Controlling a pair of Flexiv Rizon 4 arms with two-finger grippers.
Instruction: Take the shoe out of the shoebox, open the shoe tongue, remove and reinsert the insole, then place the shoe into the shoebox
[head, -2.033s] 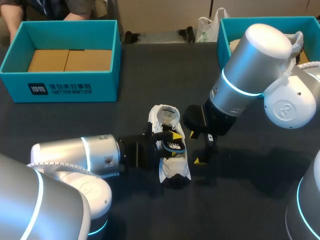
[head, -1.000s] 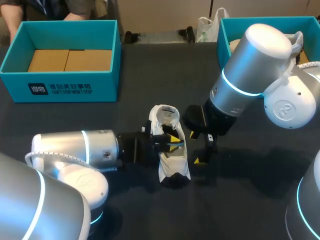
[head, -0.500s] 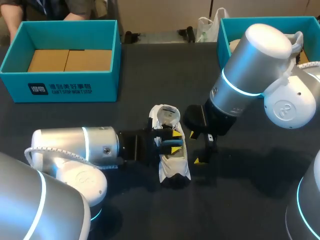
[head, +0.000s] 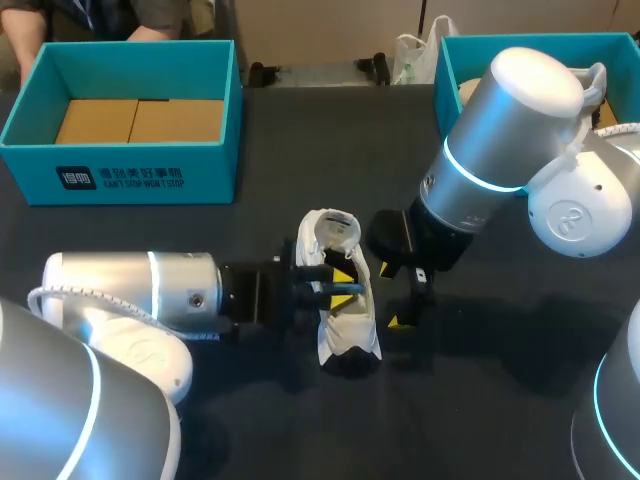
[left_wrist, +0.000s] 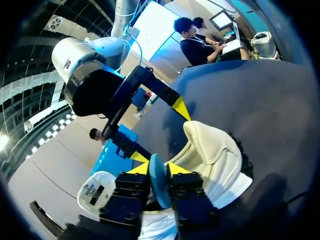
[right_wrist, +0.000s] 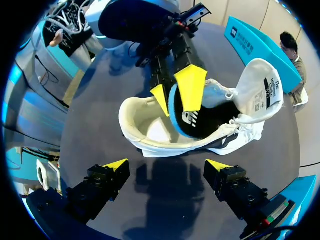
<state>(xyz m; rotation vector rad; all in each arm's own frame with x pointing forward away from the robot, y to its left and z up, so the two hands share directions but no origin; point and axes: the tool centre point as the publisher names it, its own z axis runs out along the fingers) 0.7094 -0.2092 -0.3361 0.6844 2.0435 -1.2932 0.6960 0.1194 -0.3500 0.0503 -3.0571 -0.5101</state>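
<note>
Left gripper (left_wrist: 159, 169): I have it clamped on the insole (right_wrist: 190, 119), above the white sneaker (head: 347, 330).
Right gripper (right_wrist: 167, 163): fingers apart, just beside the sneaker.

Left arm (head: 120, 290) and right arm (head: 490, 150) are silver cylinders with cyan rings and white joints — right end effector (right_wrist: 167, 165) black, yellow-tipped.

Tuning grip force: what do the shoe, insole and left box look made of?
Shoe: white matte upper, probably synthetic leather; padded cream lining shows inside. Insole: likely foam, thick blue edge under black fabric-like top, visibly curved. Box: matte teal cardboard, brown board inside.
</note>
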